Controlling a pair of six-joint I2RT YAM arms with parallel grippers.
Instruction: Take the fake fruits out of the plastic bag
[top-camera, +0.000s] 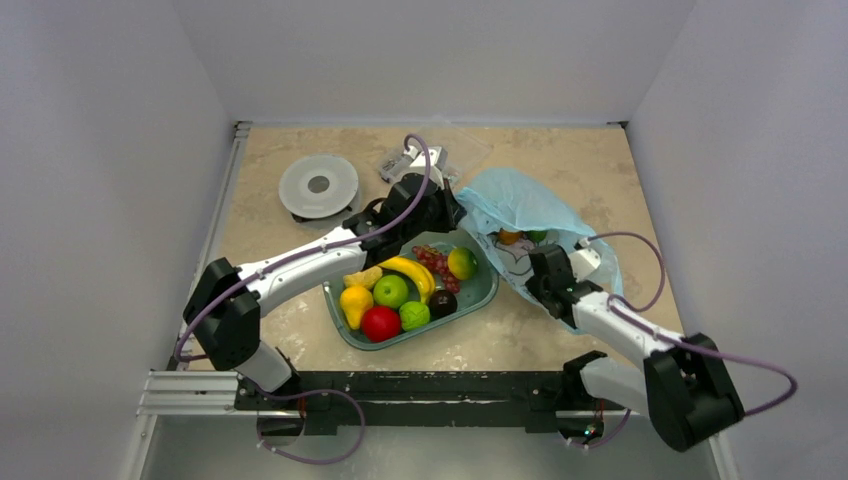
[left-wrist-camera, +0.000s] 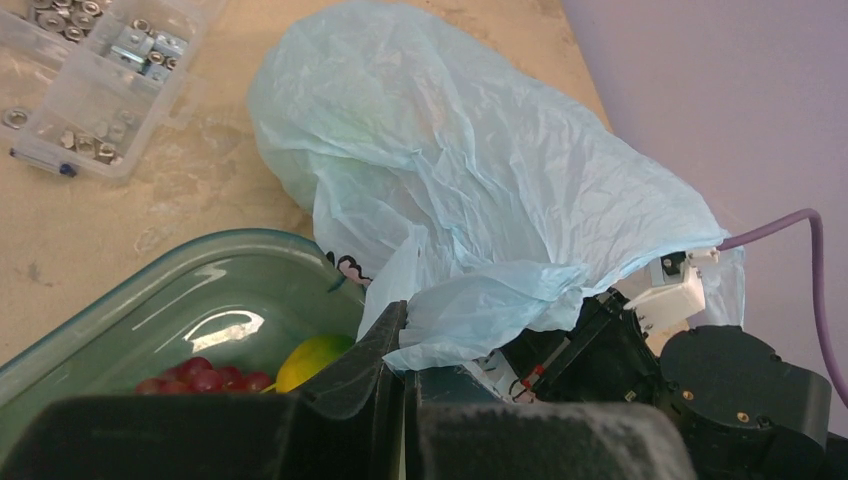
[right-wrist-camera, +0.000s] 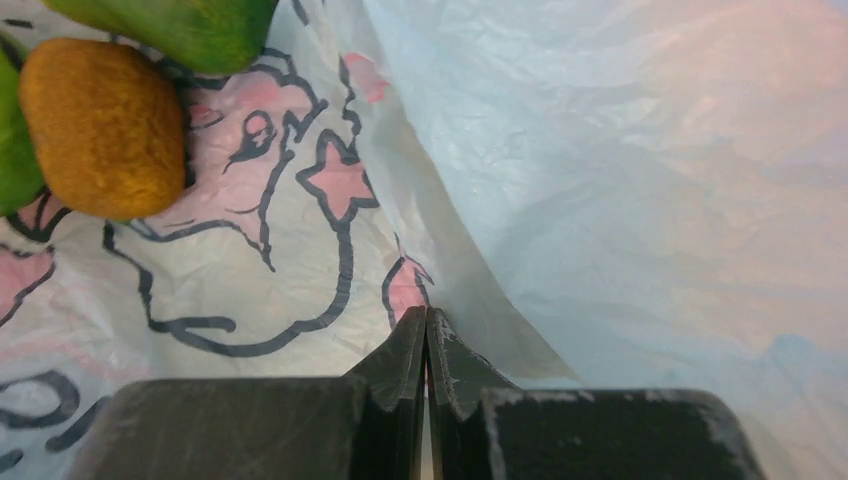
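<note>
The light-blue plastic bag (top-camera: 520, 200) lies right of centre, its mouth facing the green basin. In the mouth I see a small orange fruit (top-camera: 509, 237) and a green fruit (top-camera: 537, 236). The right wrist view shows the orange fruit (right-wrist-camera: 105, 125) between two green fruits (right-wrist-camera: 180, 25) on the bag's printed side (right-wrist-camera: 250, 270). My left gripper (top-camera: 453, 215) is shut on the bag's upper edge (left-wrist-camera: 480, 310) and holds it up. My right gripper (top-camera: 533, 260) is shut and empty, with its tips over the lower printed layer.
The green basin (top-camera: 482, 292) holds a banana, a pear, apples, grapes and a yellow-green fruit (top-camera: 461, 263). A clear box of small parts (top-camera: 420, 160) and a round white lid (top-camera: 318, 185) lie at the back. The right arm's wrist (left-wrist-camera: 740, 385) is well to the right of my left fingers.
</note>
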